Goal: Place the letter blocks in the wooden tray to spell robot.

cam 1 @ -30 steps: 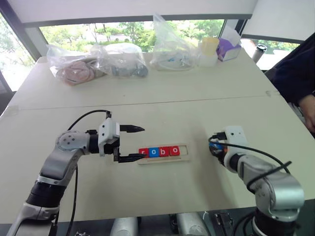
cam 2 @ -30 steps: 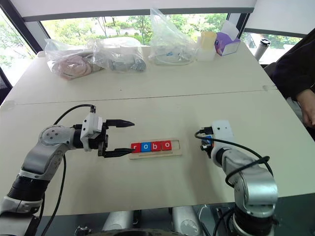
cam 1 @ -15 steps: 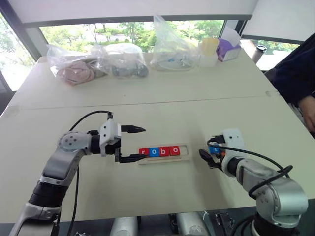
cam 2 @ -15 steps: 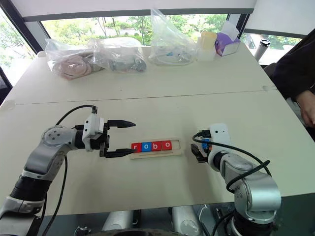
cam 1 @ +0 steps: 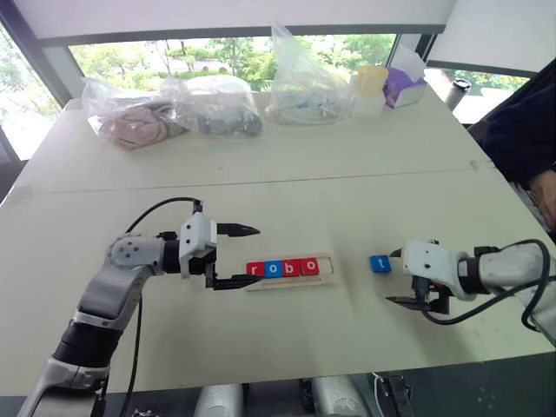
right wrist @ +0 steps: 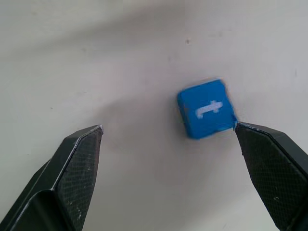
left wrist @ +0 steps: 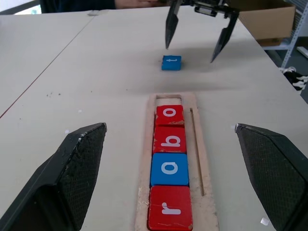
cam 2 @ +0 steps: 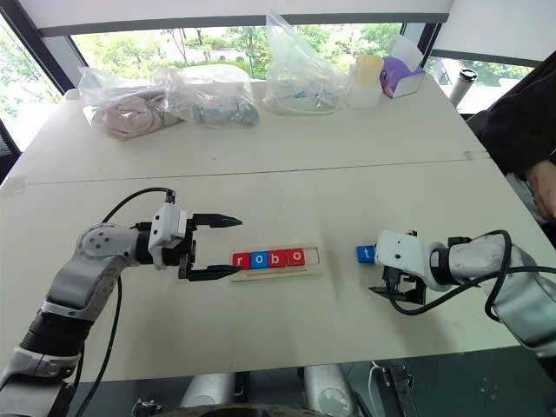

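on the worktop (cam 1: 287, 187): blue t block (cam 1: 380, 263) lies loose | right claw (cam 1: 417, 301) wide, beside it | left claw (cam 1: 236, 257) wide at wooden tray (cam 1: 325, 268) holding r-o-b-o

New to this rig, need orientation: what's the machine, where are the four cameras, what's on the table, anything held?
It is a humanoid robot with two arms, each ending in two black fingers. Two pictures come from its head, looking down over the table; the other two come from cameras on each wrist, looking along the fingers. A wooden tray holds four blocks reading r, o, b, o, with the last slot empty. The blue t block lies loose on the table. The left gripper sits open at the tray's end; the right gripper is open by the t block. Nothing is held. Bags lie at the far edge.
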